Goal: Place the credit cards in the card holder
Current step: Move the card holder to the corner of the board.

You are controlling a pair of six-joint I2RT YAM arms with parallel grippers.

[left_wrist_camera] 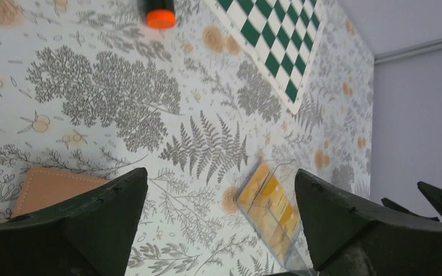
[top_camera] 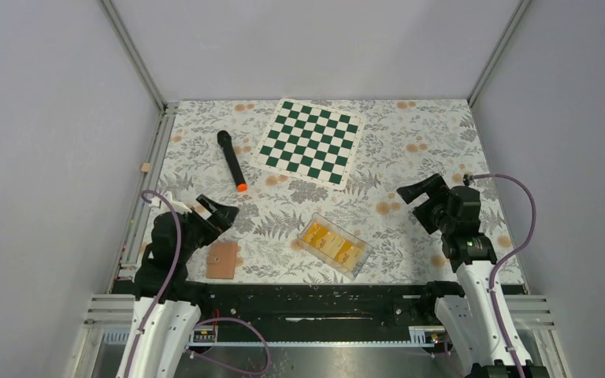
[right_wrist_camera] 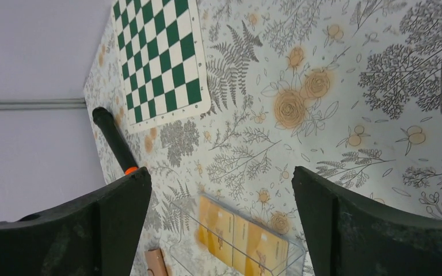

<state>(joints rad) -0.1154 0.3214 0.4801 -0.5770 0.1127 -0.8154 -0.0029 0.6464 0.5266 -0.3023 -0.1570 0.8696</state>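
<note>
The left gripper (top_camera: 219, 209) and right gripper (top_camera: 419, 201) are open and empty, and the thin cards (top_camera: 332, 242) in the box (top_camera: 301, 242), at 3 o'clock from the holder (top_camera: 222, 260), could slip when pinched.

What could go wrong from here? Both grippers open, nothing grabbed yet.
1. The cards sit inside a clear box. The thick fingers may fail to pinch a thin card out, or may shove the box across the cloth.
2. The card holder lies closed and flat. Opening it likely needs the left gripper and right gripper together, and it may slide instead.
</note>
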